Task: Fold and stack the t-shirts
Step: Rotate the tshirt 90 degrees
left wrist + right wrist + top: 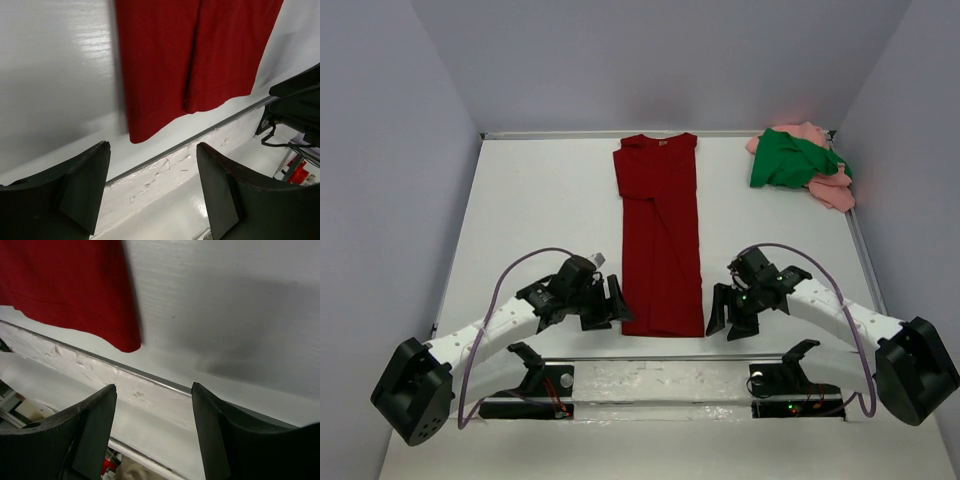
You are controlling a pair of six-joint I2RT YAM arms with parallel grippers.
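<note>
Red cloth comes first: the near hem of the dark red t-shirt [660, 240] lies between the two arms. The left gripper [613, 303] is just beside its left corner and the right gripper [722, 312] just beside its right, neither nearer. Both grippers are spread wide and hold nothing. Folded to a narrow strip, the shirt runs its long axis straight away over the desk [540, 200], collar at the far edge. Beyond, in the far right corner, the green t-shirt [785, 165] lies heaped on the salmon pink t-shirt [832, 190].
</note>
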